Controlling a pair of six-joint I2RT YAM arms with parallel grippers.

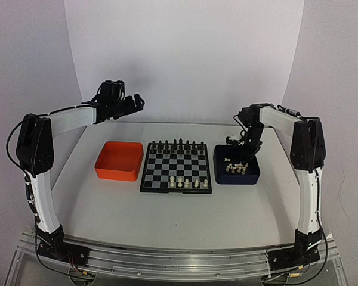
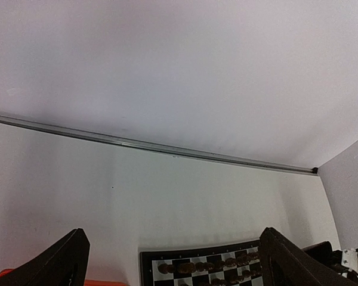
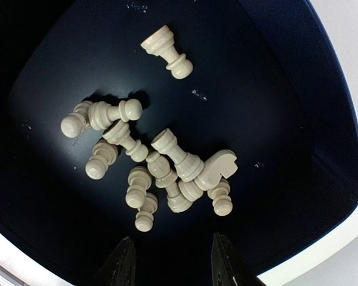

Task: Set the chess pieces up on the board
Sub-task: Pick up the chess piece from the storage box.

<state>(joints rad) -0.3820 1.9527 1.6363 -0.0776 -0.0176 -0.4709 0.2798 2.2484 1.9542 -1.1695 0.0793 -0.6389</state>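
Observation:
Several cream-white chess pieces [image 3: 167,173] lie tumbled in a heap on the floor of the dark blue tray [image 3: 274,89]; one pawn [image 3: 166,50] lies apart from them. My right gripper [image 3: 174,263] hangs just above the tray with its jaws apart and nothing between them, near the heap. From above, the right gripper [image 1: 241,156] sits over the tray's pieces [image 1: 235,168]. A few white pieces [image 1: 184,182] stand on the board [image 1: 176,167] along its near rows. My left gripper [image 1: 131,103] is raised at the back left, open and empty.
Black pieces [image 1: 176,145] fill the board's far rows. An orange tray [image 1: 119,159] sits left of the board. The left wrist view shows the far table edge, the board's far border [image 2: 144,262] and the black pieces [image 2: 215,265] between the wide-spread fingers [image 2: 59,262].

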